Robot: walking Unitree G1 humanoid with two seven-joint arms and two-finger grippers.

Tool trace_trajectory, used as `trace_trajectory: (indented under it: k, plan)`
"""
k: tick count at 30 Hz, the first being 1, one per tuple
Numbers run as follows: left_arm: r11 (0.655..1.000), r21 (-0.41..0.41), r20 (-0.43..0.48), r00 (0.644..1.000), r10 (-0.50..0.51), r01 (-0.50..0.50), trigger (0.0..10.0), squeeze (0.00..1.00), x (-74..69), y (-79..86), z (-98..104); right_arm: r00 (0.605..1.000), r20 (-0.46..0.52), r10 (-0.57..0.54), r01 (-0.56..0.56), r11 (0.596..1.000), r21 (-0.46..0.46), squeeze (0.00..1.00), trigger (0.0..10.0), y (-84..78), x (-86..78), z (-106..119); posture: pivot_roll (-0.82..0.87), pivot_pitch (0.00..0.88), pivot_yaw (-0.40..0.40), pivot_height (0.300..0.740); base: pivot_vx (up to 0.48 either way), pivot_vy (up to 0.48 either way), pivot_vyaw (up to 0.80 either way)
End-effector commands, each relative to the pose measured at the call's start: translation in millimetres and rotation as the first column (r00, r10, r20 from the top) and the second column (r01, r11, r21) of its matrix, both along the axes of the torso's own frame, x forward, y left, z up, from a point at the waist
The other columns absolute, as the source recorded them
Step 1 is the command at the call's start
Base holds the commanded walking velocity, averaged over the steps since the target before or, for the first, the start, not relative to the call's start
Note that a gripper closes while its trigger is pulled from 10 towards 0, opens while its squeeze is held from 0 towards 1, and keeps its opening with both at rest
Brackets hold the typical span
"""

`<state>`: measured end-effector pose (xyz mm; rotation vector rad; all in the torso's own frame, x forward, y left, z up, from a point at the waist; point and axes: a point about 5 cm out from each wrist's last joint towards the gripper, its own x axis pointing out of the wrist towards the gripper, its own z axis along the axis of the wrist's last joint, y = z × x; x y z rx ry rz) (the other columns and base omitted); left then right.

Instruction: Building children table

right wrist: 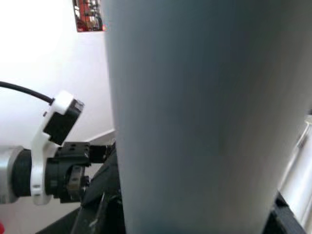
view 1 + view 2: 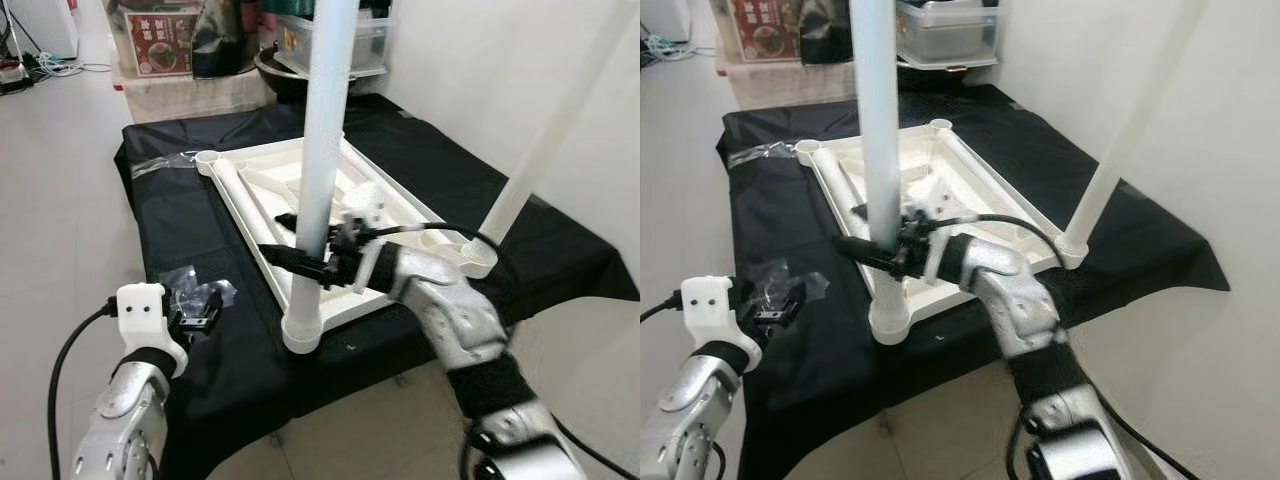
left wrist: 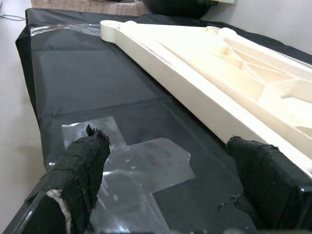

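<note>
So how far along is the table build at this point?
Done: two white legs stand in corner sockets of the upside-down tabletop, the near leg and the right leg. In hand: the right gripper has its jaws around the near leg just above its socket. Left: the far-left corner socket is bare. The left gripper sits open over the black cloth.
</note>
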<state>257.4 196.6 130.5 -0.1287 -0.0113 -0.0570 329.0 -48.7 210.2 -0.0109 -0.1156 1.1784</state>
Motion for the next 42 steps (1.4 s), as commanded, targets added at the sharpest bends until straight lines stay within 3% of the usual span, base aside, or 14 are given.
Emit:
trace_trajectory:
  k: [1,4,9,11,12,15,16,22,23,28,35,37,38,42]
  plan:
    - [1.0,-0.019,-0.006,1.0,-0.001,0.001,10.0,0.0,-1.0,-3.4,-3,0.965,-0.047,-0.258,0.255,0.966,-0.047,0.0,0.0,-7.2,23.2,-11,0.1,0.0,-0.108,0.74,0.0,0.0,0.0]
    - [1.0,-0.025,-0.002,1.0,0.003,-0.003,10.0,0.0,-2.2,-3.2,-2,0.629,-0.141,-0.765,0.758,0.643,-0.107,0.0,0.0,-50.1,53.2,-23,0.09,0.0,-0.105,0.74,0.0,0.0,0.0]
    - [1.0,-0.028,0.002,1.0,0.0,0.0,10.0,0.0,-2.2,-3.1,-1,0.29,-0.127,-0.949,0.928,0.311,-0.205,0.0,0.0,-93.4,37.4,-42,0.09,0.0,-0.101,0.74,0.0,0.0,0.0]
    - [1.0,-0.027,0.002,1.0,0.0,0.0,10.0,0.0,-1.9,-2.9,-1,0.346,-0.145,-0.927,0.903,0.371,-0.217,0.0,0.3,-84.4,28.6,-46,0.08,0.0,-0.09,0.74,0.0,0.0,0.0]
    - [1.0,-0.027,0.002,1.0,-0.001,0.001,10.0,0.0,-1.5,-2.8,-1,0.407,-0.162,-0.899,0.872,0.435,-0.223,0.0,9.1,-74.4,22.0,-48,0.08,0.0,-0.088,0.74,0.0,0.0,0.0]
    - [1.0,-0.026,0.001,1.0,-0.004,0.004,10.0,0.0,-0.9,-2.9,-1,0.542,-0.161,-0.825,0.81,0.564,-0.16,0.0,10.0,-53.4,12.8,-45,0.08,0.0,-0.086,0.74,0.0,0.0,0.0]
    - [1.0,-0.026,0.0,1.0,-0.006,0.006,10.0,0.0,-0.2,-3.0,-1,0.603,-0.18,-0.777,0.772,0.625,-0.114,1.0,10.0,-43.1,11.2,-41,0.07,0.0,-0.081,0.74,0.0,0.0,0.0]
    - [1.0,-0.027,-0.001,1.0,-0.01,0.01,10.0,0.0,1.2,-3.1,-1,0.784,-0.194,-0.59,0.609,0.791,0.056,1.0,10.0,-19.9,9.8,-19,0.08,0.0,-0.086,0.74,0.0,0.0,0.0]
    - [1.0,-0.028,0.0,1.0,-0.01,0.01,10.0,0.0,1.0,-2.9,-1,0.844,-0.171,-0.508,0.527,0.845,0.094,0.0,10.0,-15.1,9.9,-9,0.08,0.0,-0.09,0.74,0.0,0.0,0.0]
    - [0.999,-0.035,0.007,1.0,-0.004,0.005,10.0,0.0,0.2,-2.4,-1,0.984,-0.092,-0.153,0.163,0.979,0.123,0.0,10.0,-2.5,-5.7,16,0.09,0.0,-0.101,0.74,0.0,0.0,0.0]
    - [0.999,-0.042,0.01,1.0,-0.005,0.006,10.0,0.0,1.0,-3.1,-1,0.997,-0.067,0.039,-0.037,0.998,0.042,0.0,10.0,8.6,-12.5,1,0.1,0.0,-0.111,0.74,0.0,0.0,0.0]
    - [0.999,-0.043,0.011,1.0,-0.006,0.006,10.0,0.0,1.1,-3.5,-1,0.994,-0.102,0.032,-0.029,0.999,0.034,0.0,6.9,9.2,-7.4,-6,0.11,0.0,-0.115,0.74,0.0,0.0,0.0]
    - [0.999,-0.043,0.011,1.0,-0.004,0.005,10.0,0.0,1.1,-3.9,-1,0.988,-0.143,-0.054,0.059,0.998,0.034,0.0,0.0,5.9,5.0,-14,0.11,0.0,-0.121,0.74,0.0,0.0,0.0]
    - [0.999,-0.046,0.013,1.0,0.001,0.0,10.0,0.0,-0.4,-3.7,-1,0.754,-0.285,-0.592,0.608,0.793,-0.036,0.0,0.0,-31.3,49.3,-32,0.1,0.0,-0.11,0.74,0.0,0.0,0.0]
